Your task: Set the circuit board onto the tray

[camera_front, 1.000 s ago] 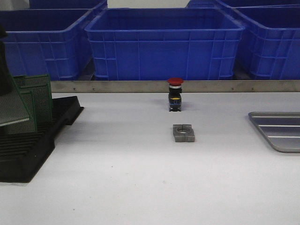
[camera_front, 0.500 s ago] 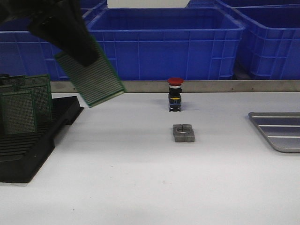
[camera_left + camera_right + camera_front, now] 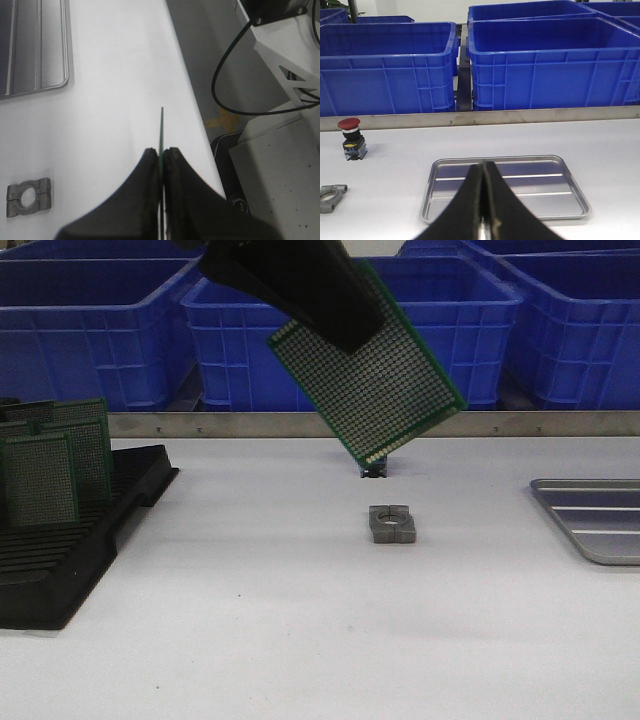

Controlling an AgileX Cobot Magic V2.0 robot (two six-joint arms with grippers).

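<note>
The board (image 3: pixel 372 380) is held in the air above the middle of the worktop (image 3: pixel 300 620), tilted, its perforated face turned toward the front camera. Its upper part is gripped by the left claw (image 3: pixel 335 315), whose black fingers (image 3: pixel 150 170) are pressed on either face of it; in the left wrist view the board (image 3: pixel 161 135) is seen edge-on as a thin green line sticking out between them. Below the board's lower corner the base of a push-button (image 3: pixel 373 470) is partly hidden behind it, and a grey metal clamp (image 3: pixel 391 524) lies flat on the worktop nearer the camera.

The tray (image 3: pixel 595 520) lies flat at the right edge of the front view, well apart from the board. In the right wrist view the tray (image 3: pixel 437 172) is shown whole, with rounded corners, a raised rim and long grooves, and nothing is seen in it. The right claw (image 3: pixel 484 200) is seen above the tray's near rim with its fingers pressed together and nothing between them.

On the left a black rack (image 3: pixel 70 550) is set on the worktop, and several more green boards (image 3: pixel 45 475) are stood upright in its slots. Behind the metal strip at the worktop's far edge blue crates (image 3: pixel 350 330) are lined up; what can be seen of their insides shows no contents.
</note>
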